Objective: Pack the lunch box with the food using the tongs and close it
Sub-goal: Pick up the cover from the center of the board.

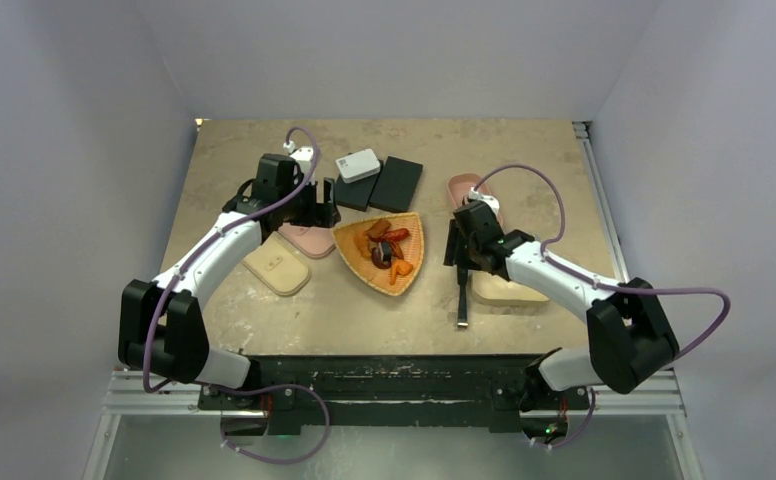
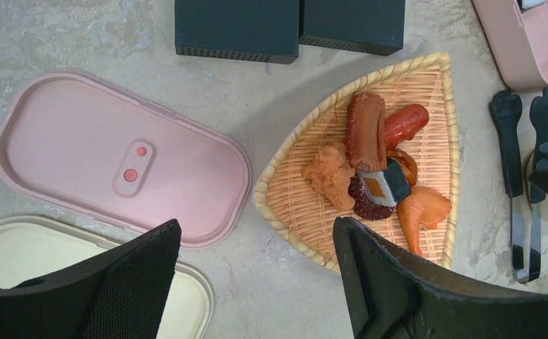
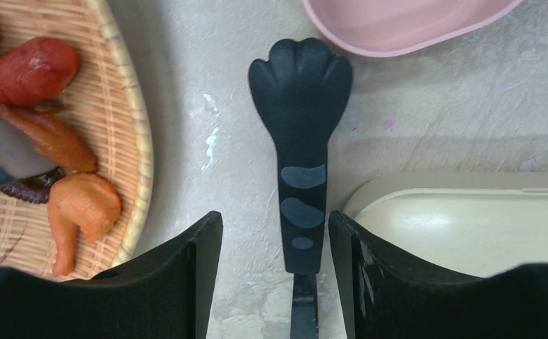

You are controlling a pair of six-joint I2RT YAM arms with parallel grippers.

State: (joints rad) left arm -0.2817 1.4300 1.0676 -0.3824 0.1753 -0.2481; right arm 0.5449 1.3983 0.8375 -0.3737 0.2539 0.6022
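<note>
Tongs (image 3: 301, 141) near-to-far, black tips far.

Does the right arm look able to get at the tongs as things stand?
Probably yes. The right gripper hangs above the tongs, jaws open to either side of their black paw-shaped end. Nothing lies on them; the cream box sits close beside, which may crowd one finger.

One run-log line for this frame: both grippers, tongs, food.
left gripper open, empty, by pink lid | right gripper open, straddling tongs, no grip yet | tongs flat on table | food in wicker tray
</note>
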